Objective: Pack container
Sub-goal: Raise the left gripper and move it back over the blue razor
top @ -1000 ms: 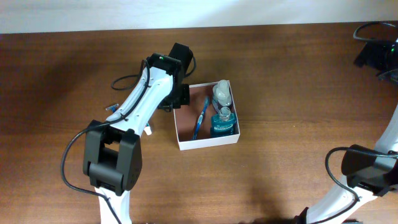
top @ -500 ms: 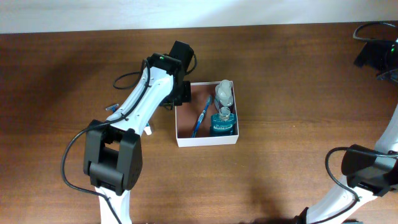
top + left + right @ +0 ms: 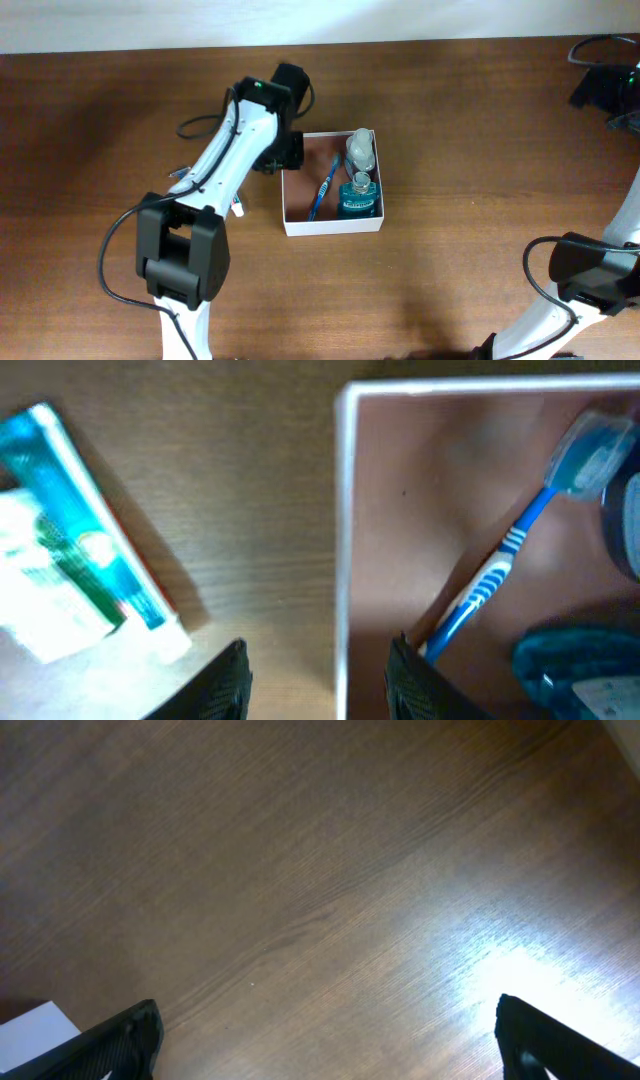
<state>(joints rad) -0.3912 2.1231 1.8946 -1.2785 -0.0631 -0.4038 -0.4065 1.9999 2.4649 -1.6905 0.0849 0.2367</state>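
- Hovering, jaws parted and empty, the left gripper is straddling the left wall of the container near the middle of the tabletop.
- Packing is seemingly underway: the toothpaste tube is lying outside, likely calling for the next grasp.
- The right gripper is hanging with jaws spread, holding nothing.

Brown wood-grain table fills the frame. The right gripper spreads its black fingertips wide, one at each lower corner. A white corner pokes in at the lower left edge. Bright glare lies at the lower right.
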